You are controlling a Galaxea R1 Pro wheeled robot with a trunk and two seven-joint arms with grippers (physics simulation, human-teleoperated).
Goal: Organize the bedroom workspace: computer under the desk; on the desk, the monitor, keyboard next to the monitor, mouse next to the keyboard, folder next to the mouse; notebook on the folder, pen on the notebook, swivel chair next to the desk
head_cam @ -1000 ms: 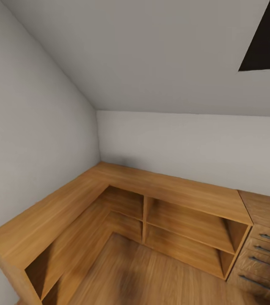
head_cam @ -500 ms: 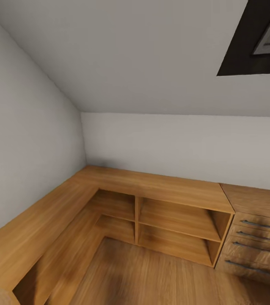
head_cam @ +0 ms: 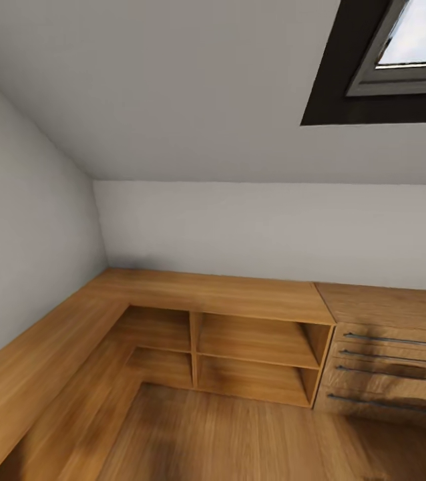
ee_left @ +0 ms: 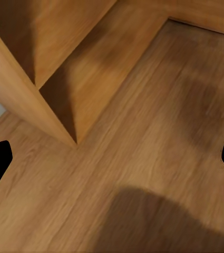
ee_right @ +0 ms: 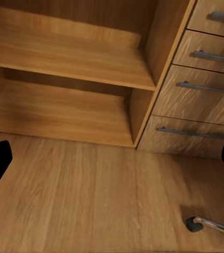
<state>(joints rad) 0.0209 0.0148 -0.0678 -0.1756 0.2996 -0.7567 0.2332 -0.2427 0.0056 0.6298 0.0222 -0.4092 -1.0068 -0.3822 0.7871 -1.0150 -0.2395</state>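
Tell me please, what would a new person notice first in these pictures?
First the light wooden L-shaped shelf unit, with open compartments, running along the left wall and the back wall. To its right stands a drawer unit with long metal handles. Up at the right, a dark-framed skylight cuts into the sloped ceiling.

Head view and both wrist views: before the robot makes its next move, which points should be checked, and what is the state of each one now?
1. Left hand open and holding nothing: ok.
2. Right hand open and holding nothing: ok.
3. Robot faces the black-topped desk: not ok. Ahead stand a light wooden L-shaped shelf unit and a wooden drawer chest with metal handles.
4. Swivel chair located: cannot tell. A chrome leg with a black caster rests on the wooden floor near the right hand, and it may belong to the chair.
5. Right hand apart from that caster: ok.
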